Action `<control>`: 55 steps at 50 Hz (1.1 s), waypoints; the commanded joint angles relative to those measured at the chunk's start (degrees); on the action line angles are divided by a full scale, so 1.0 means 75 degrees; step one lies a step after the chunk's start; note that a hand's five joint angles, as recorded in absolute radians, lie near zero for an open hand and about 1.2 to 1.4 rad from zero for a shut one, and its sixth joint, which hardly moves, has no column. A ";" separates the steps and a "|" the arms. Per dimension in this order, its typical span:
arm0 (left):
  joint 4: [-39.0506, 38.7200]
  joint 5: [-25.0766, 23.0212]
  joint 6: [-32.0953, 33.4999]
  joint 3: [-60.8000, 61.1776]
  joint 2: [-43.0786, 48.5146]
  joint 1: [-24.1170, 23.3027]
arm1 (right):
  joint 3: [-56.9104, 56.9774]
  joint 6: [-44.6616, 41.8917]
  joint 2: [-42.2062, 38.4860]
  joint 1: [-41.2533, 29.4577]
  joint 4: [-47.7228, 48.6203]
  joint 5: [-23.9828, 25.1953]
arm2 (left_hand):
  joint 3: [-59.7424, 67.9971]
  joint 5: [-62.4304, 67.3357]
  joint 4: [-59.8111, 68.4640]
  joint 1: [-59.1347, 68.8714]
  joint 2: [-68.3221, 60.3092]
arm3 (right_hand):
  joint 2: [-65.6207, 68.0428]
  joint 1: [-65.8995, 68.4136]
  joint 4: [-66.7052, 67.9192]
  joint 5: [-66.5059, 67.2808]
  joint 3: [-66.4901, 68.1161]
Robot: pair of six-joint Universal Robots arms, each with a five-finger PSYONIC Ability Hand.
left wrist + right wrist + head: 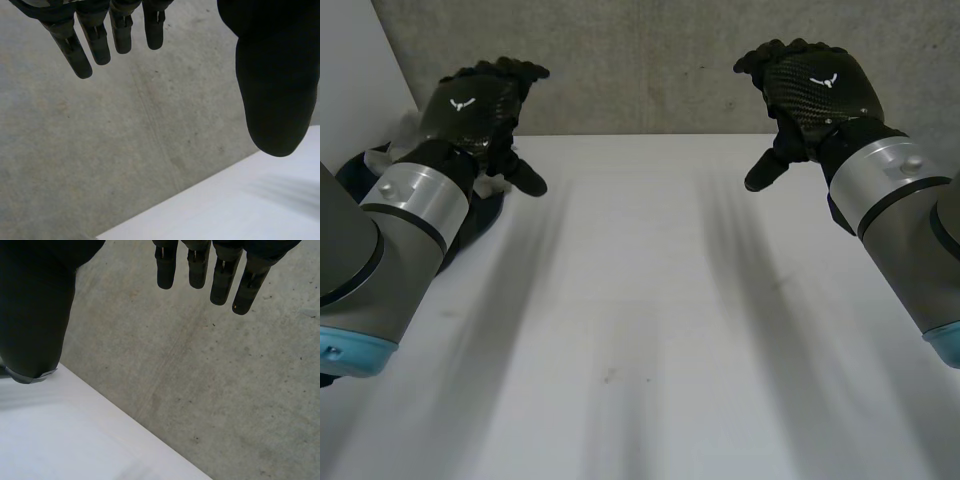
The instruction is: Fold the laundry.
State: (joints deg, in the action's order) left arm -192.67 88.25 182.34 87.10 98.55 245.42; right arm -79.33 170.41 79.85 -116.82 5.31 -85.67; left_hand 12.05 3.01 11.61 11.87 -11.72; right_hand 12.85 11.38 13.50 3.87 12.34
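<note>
My left hand (478, 108) hovers above the table's far left, fingers straight and thumb spread, holding nothing; its fingers (95, 40) reach toward the concrete wall. My right hand (812, 88) hangs above the far right of the white table (640, 330), open and empty too, its fingers (220, 275) pointing at the wall. A dark blue cloth (360, 170) lies bunched at the table's far left edge, mostly hidden under my left arm.
A grey concrete wall (650, 60) rises right behind the table's far edge. A white panel (355, 80) stands at the far left.
</note>
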 commanded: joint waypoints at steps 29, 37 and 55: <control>-0.1065 -0.2450 0.2769 -0.8201 0.8386 0.3476 | -0.1271 -0.0902 -0.0896 0.0986 0.0100 0.0302 | -0.0088 -0.0216 -0.0030 -0.0064 0.0044 | -0.0380 -0.0184 -0.0467 -0.0516 -0.0312; -0.0971 -0.2661 0.2781 -0.9703 0.9524 0.3500 | -0.1271 -0.0913 -0.1013 0.0986 0.0100 0.0290 | 0.0427 0.0299 0.0485 0.0451 -0.0471 | -0.0380 -0.0184 -0.0467 -0.0516 -0.0312; -0.0983 -0.3623 0.2805 -0.9750 0.9747 0.3488 | -0.1212 -0.0913 -0.1131 0.0986 0.0077 0.0266 | 0.9049 0.8921 0.9107 0.9073 -0.9093 | -0.0380 -0.0184 -0.0467 -0.0516 -0.0312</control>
State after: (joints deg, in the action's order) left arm -200.04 62.33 203.42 13.28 172.07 271.67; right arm -88.45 163.56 71.35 -109.43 6.01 -83.65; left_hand 42.04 31.68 42.12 43.85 -42.15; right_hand 12.85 11.38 13.50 3.87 12.33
